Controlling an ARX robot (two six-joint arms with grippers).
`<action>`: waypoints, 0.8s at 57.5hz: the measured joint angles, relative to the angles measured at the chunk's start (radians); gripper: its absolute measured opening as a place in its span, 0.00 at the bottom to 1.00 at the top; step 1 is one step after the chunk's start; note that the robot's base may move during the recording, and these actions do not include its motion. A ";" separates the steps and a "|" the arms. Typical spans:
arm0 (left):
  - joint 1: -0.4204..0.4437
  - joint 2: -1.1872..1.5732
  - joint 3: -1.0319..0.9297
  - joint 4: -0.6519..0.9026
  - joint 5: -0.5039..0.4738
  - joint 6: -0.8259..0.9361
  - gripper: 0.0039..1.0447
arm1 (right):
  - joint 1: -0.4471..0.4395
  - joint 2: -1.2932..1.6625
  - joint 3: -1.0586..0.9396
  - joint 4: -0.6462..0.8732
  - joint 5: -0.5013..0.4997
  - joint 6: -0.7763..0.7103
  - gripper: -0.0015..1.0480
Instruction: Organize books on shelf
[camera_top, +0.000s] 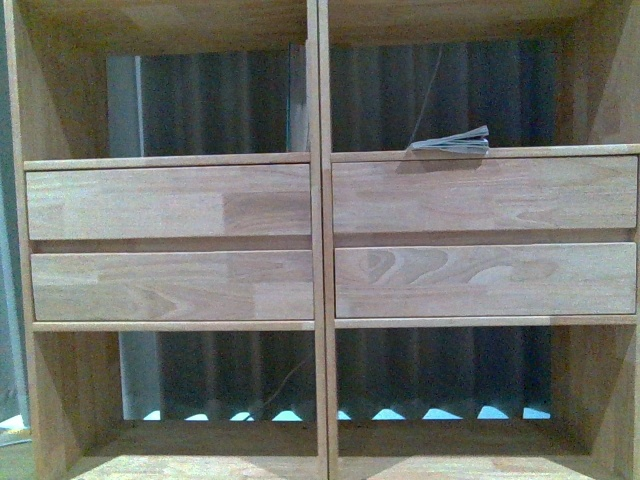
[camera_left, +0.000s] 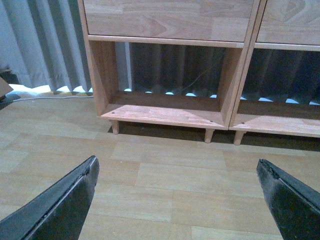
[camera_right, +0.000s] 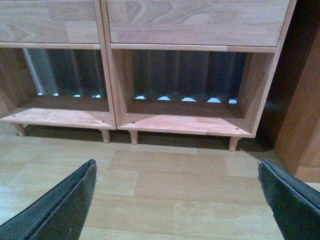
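**Front view.** Light-wood shelf (camera_top: 55, 95) with a central divider (camera_top: 320, 250) and four flat drawer fronts (camera_top: 168, 202). A thin pale paperback (camera_top: 450, 142) lies flat at the front edge of the upper right cubby, just above the right-hand drawers. A grey curtain (camera_top: 220, 100) shows through the open back.

**Wrist views.** The left fingers (camera_left: 65, 205) and the right fingers (camera_right: 65, 205) are spread wide apart and hold nothing. Both are above the plank floor (camera_left: 165, 185), facing the lower cubbies (camera_left: 165, 111).
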 joint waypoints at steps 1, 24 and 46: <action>0.000 0.000 0.000 0.000 0.000 0.000 0.93 | 0.000 0.000 0.000 0.000 0.000 0.000 0.93; 0.000 0.000 0.000 0.000 0.000 0.000 0.93 | 0.000 0.000 0.000 0.000 0.000 0.000 0.93; 0.000 0.000 0.000 0.000 0.000 0.000 0.93 | 0.000 0.000 0.000 0.000 0.000 0.000 0.93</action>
